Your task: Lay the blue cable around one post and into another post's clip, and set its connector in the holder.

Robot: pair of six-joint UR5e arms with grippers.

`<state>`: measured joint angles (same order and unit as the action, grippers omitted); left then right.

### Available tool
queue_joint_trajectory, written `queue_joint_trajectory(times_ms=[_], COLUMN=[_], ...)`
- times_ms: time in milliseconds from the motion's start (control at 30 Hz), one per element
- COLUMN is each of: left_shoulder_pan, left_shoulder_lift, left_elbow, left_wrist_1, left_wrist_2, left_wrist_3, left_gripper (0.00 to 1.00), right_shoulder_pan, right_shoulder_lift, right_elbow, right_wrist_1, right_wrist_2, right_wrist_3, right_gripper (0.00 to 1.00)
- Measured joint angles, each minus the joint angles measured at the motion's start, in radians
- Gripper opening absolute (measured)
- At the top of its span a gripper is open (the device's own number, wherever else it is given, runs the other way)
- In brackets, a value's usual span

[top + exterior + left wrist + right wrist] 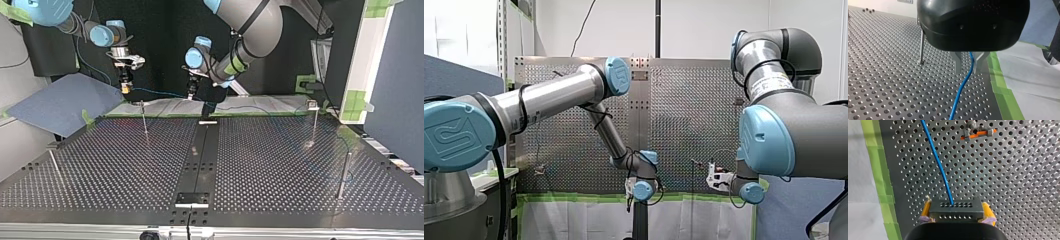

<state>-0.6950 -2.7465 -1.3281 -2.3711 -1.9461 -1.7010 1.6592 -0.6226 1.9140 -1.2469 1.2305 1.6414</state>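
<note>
Routing is hardly begun: my right gripper [956, 213] clamps the connector [955, 206], my left gripper [967, 71], released, straddles the blue cable [961, 88]; the top view's upper-left post [144, 119] stands bare

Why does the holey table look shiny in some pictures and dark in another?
Left wrist view: light bounces off the table, so it gleams silver under my left hand. Top view: it looks dark grey. Right wrist view: past the connector in my right hand, glare brightens the side away from the green tape.
</note>
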Motion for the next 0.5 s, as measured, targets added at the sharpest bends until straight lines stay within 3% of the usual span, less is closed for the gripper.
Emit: queue_joint_trajectory(times_ms=[300,500], left_shoulder_pan=[0.001,0.002], left_shoulder_lift=[0.0,0.0], left_elbow=[0.0,0.0], left_wrist_1=[-0.002,-0.017], left_wrist_2=[0.001,-0.005], left_wrist_3=[0.002,0.029], left_gripper=[0.19,0.22], right_shoulder_pan=[0.001,0.001], right_shoulder_lift=[0.0,0.0], right_elbow=[0.0,0.0], right_wrist_1=[0.001,0.001], right_wrist_2=[0.001,0.001], right_wrist_3=[-0.004,-0.004], right_gripper=[0.0,0.0])
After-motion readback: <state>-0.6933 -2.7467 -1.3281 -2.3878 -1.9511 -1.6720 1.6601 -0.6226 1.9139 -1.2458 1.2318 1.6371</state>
